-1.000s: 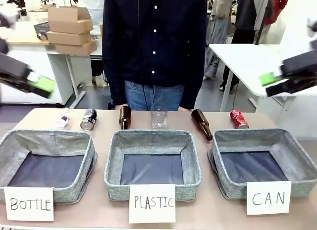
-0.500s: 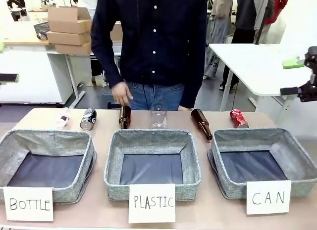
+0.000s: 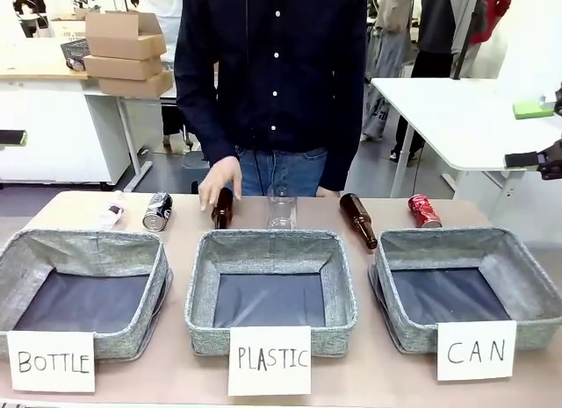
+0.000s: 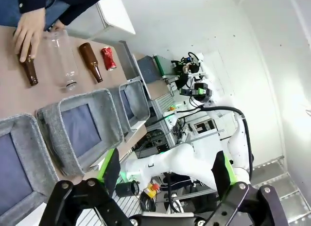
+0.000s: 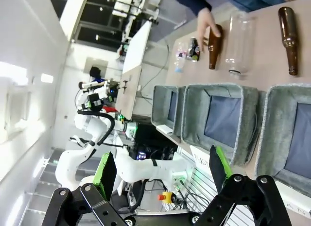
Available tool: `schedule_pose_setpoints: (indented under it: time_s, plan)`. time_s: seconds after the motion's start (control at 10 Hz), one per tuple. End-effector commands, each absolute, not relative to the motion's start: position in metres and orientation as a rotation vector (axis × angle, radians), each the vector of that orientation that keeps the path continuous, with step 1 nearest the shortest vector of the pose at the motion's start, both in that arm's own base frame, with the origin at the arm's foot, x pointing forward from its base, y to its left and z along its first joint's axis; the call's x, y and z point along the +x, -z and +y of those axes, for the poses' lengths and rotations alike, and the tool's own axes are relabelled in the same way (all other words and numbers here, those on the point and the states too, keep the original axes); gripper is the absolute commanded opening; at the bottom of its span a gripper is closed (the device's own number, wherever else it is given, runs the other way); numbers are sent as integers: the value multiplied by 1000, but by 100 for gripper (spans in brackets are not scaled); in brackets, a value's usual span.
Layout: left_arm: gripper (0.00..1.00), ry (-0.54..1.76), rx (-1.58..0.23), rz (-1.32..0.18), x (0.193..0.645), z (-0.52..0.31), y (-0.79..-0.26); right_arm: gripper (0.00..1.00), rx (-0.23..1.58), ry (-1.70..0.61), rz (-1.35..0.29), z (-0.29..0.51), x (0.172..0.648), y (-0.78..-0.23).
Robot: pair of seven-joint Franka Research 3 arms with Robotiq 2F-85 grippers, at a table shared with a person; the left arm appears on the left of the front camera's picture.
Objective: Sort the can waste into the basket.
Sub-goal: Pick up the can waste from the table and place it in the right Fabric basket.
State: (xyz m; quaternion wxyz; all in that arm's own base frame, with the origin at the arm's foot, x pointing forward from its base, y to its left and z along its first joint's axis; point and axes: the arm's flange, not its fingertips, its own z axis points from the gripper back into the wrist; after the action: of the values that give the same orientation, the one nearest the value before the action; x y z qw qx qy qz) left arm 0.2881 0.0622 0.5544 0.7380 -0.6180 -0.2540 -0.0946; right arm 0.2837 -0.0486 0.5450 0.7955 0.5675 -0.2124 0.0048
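Our right gripper [image 5: 160, 180] wide open, empty, nearer red can [image 3: 423, 211] lying at table's far edge behind CAN basket [image 3: 527, 289]; left gripper [image 4: 165, 175] likewise open, empty.

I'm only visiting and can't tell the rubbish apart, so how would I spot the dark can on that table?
Start at the basket carded BOTTLE, at the picture's left in the front view. Just behind its far rim, the black can lies on the tabletop, with a small clear plastic bottle to its left. It is short with silver ends, unlike the longer brown glass bottle under the person's hand.
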Motion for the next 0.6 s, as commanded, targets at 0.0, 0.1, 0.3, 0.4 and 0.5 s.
schedule_pose_setpoints:
  time_s: [0.0,0.1,0.3,0.4,0.5]
  plan:
    - [100,228,-1366,-577,294,59,-553,100,1230,-33,-480,-49,290,-544]
    - [100,228,-1366,-577,294,59,-553,100,1230,-33,-480,-49,290,-544]
    - [100,228,-1366,-577,294,59,-553,100,1230,-33,-480,-49,290,-544]
    - [100,228,-1366,-577,294,59,-553,100,1215,-6,-454,-49,285,-541]
    - [100,228,-1366,-577,294,59,-553,100,917,-76,-337,-29,301,-546]
